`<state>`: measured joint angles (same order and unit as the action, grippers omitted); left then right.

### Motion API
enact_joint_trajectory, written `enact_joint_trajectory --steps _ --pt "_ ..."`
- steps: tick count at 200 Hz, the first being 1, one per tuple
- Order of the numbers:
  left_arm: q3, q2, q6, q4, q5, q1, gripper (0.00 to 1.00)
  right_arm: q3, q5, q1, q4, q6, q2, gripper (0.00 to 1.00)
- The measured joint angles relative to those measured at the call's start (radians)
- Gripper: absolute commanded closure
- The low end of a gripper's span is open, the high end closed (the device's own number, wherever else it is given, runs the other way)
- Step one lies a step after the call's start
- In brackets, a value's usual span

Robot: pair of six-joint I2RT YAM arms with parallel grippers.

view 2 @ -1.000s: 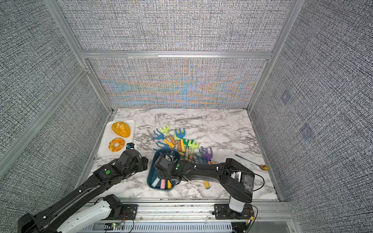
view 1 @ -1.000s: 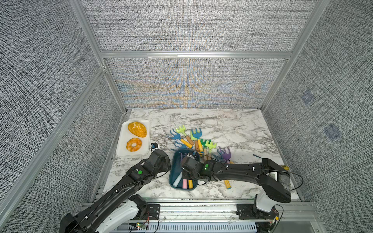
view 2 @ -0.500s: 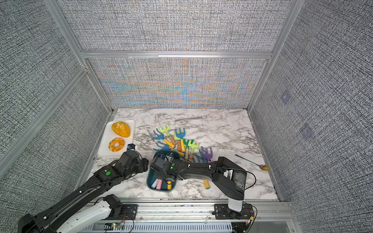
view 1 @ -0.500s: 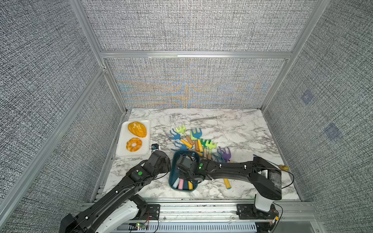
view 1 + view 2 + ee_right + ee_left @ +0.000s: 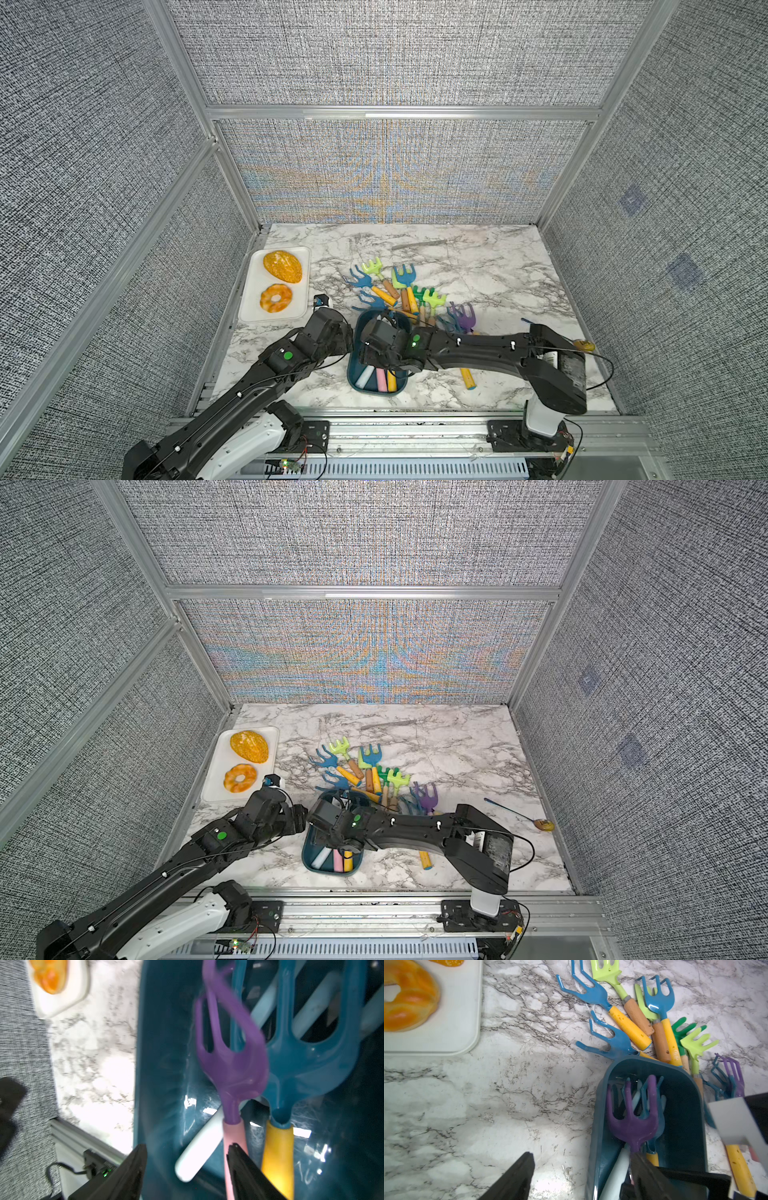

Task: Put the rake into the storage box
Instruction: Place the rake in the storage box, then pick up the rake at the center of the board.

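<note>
The dark teal storage box (image 5: 357, 384) (image 5: 309, 854) sits near the table's front edge. In it lie a purple rake (image 5: 232, 1064) (image 5: 633, 1124) with a pink handle, a blue rake (image 5: 307, 1059) with a yellow handle and a white-handled one (image 5: 197, 1147). My right gripper (image 5: 188, 1146) (image 5: 374, 359) hangs open over the box. The pink handle runs past one fingertip, unclamped. My left gripper (image 5: 582, 1155) (image 5: 345, 332) is open astride the box's left wall (image 5: 600, 1126). Several more rakes (image 5: 399, 286) (image 5: 365, 766) lie piled behind the box.
A white tray (image 5: 249, 307) with two orange pastries stands at the left. The small black and blue camera on my left wrist shows beside it. A yellow-handled rake (image 5: 467, 378) lies under the right arm. A thin spoon-like thing (image 5: 540, 823) lies far right, a grey stick (image 5: 417, 245) at the back.
My right gripper has shifted left over the box and opened its jaws, letting the purple rake go into the box. The left arm has hardly moved.
</note>
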<state>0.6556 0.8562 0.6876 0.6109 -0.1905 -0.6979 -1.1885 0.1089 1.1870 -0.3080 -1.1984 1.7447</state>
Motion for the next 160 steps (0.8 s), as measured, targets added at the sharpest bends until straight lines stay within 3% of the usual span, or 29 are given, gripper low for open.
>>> enact_joint_trajectory --steps 41,91,160 --pt "0.032 0.039 0.001 0.006 0.056 -0.022 0.22 0.1 0.048 -0.036 0.005 0.061 -0.15 0.18" --pt "0.092 0.136 0.042 0.011 0.062 -0.138 0.22 0.301 0.11 -0.141 -0.032 0.15 -0.396 0.13" --pt "0.293 0.412 0.122 -0.001 0.035 -0.353 0.27 0.607 0.148 -0.464 -0.121 0.243 -0.794 0.13"
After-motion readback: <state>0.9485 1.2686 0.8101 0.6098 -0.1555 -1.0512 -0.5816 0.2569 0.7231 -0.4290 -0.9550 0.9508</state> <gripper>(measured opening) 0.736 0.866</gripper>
